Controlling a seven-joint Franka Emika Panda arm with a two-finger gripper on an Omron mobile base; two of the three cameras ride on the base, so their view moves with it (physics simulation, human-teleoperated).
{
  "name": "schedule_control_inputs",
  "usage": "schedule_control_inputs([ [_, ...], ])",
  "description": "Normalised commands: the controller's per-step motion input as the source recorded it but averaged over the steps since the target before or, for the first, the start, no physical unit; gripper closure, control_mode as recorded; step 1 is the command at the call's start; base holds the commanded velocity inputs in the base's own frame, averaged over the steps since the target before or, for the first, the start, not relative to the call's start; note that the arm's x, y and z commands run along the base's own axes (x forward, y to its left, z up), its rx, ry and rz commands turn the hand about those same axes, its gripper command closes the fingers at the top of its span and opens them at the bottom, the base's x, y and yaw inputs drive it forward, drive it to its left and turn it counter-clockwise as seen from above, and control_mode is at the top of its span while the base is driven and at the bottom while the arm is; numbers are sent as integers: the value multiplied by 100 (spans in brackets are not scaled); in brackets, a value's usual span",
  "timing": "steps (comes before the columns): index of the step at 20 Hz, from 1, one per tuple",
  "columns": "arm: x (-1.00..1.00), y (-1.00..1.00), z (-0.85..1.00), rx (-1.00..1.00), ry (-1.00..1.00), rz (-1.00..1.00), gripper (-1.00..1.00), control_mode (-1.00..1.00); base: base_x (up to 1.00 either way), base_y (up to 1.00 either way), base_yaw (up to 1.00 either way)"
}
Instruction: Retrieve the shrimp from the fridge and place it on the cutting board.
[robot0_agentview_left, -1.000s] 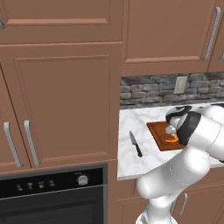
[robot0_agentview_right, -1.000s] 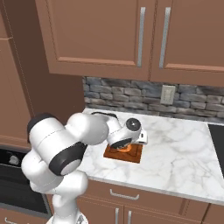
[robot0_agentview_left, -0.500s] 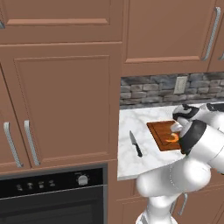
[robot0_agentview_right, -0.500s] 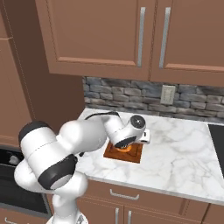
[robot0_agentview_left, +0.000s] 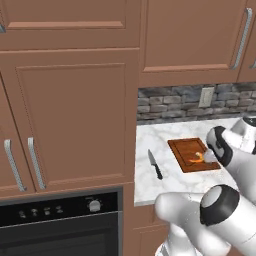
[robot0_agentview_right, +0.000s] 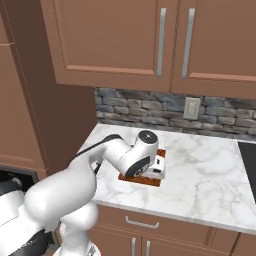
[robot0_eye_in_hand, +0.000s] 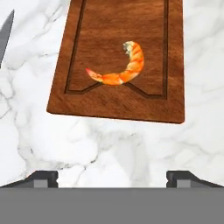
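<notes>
From the hand view the small curled orange and whitish shrimp (robot0_eye_in_hand: 119, 68) is very clear: it lies flat on the reddish-brown wooden cutting board (robot0_eye_in_hand: 118, 30), inside the dark groove that runs along the border of the board, near one short end. In the left base view the shrimp (robot0_agentview_left: 198, 157) is a little orange spot on the board (robot0_agentview_left: 186, 152), partly beside the white arm, and in the right base view the arm covers most of the board (robot0_agentview_right: 161, 151).

The left base view gives the black-handled kitchen knife (robot0_agentview_left: 154, 164), lying on the white marble worktop (robot0_agentview_left: 150, 185) just beside the board, and the black oven with a round knob (robot0_agentview_left: 60, 210) below the brown wooden cabinets. A grey stone backsplash with a pale wall socket (robot0_agentview_left: 205, 97) stands behind the worktop.

The pincer (robot0_eye_in_hand: 112, 178) is wide open; its two dark tips stand far apart over the bare marble, just off the board's edge. It holds nothing and touches nothing.
</notes>
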Motion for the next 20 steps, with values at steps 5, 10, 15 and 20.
schedule_control_inputs([
  [5, -100, 40, 3, 0, 3, 0, -100, -100, 0, 0, 0],
  [10, -83, 10, 5, -1, -16, -3, -100, -100, 0, 0, 0],
  [15, 9, -18, -2, 9, 1, 7, -100, -100, 0, 0, 0],
  [20, -77, 46, 0, -32, -80, 9, -100, -100, 0, 0, 0],
])
